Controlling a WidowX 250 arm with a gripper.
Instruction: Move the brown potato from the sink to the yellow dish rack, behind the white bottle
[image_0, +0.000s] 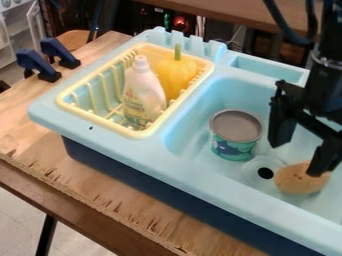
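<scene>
Wooden table (133, 206) nearest; your gripper (300, 151), fingers spread, by tan lump (294, 182) (bread, maybe); looks pre-grasp, wants centring before closing.

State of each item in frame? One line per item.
Pincer: open, low over the basin
Tan round thing: in the basin, beside the drain
Drain: hole uncovered
Can: upright in the basin
Bottle: standing in the yellow rack
Yellow pepper: stem up, in the rack
</scene>
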